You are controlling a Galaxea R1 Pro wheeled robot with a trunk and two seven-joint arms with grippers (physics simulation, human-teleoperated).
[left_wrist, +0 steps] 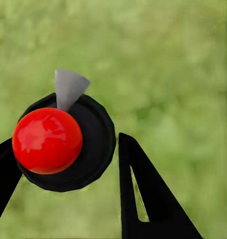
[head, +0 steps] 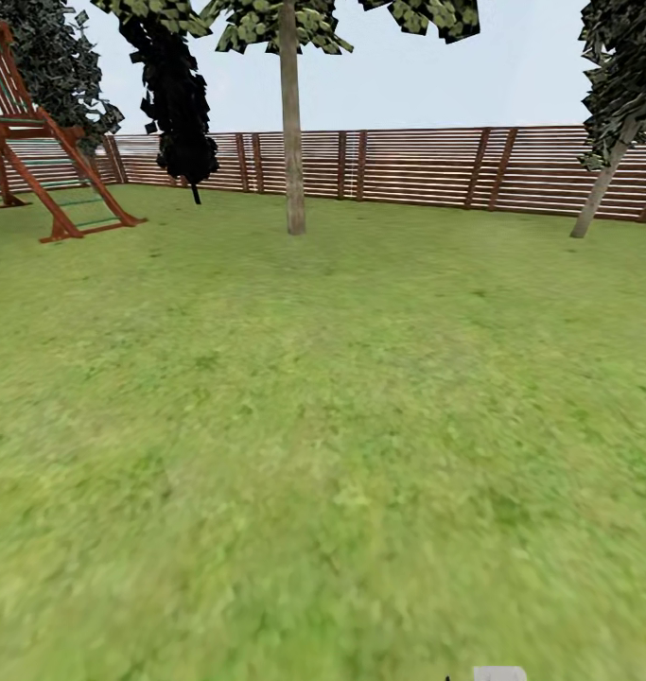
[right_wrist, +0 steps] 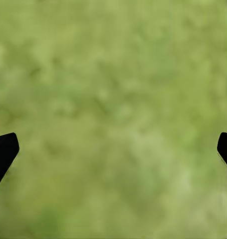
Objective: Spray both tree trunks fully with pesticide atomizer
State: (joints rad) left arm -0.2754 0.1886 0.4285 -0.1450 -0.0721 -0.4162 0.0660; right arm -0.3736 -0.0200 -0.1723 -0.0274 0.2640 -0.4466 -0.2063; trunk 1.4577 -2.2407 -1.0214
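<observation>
Pesticide atomizer (left_wrist: 63,142) in the left gripper (left_wrist: 68,174), carried over grass toward the trees.

Item: atomizer, red ball top on a black round body with a grey cone nozzle, seen in the left wrist view seated between the two black fingers (left_wrist: 143,194), which pressed it from either side; grass blurred beneath. Right gripper (right_wrist: 113,149): fingers spread wide, nothing between them. Surroundings, head view: lawn (head: 323,426) stretching ahead; nearest pale tree trunk (head: 292,123) standing upright, well apart from the robot; second, leaning trunk (head: 602,184) at far right by the slatted fence (head: 417,165); wooden play frame (head: 39,151) at left. Step judged: pickup done, approach under way. Next move would call for driving close to the upright trunk and aiming the nozzle at it.
</observation>
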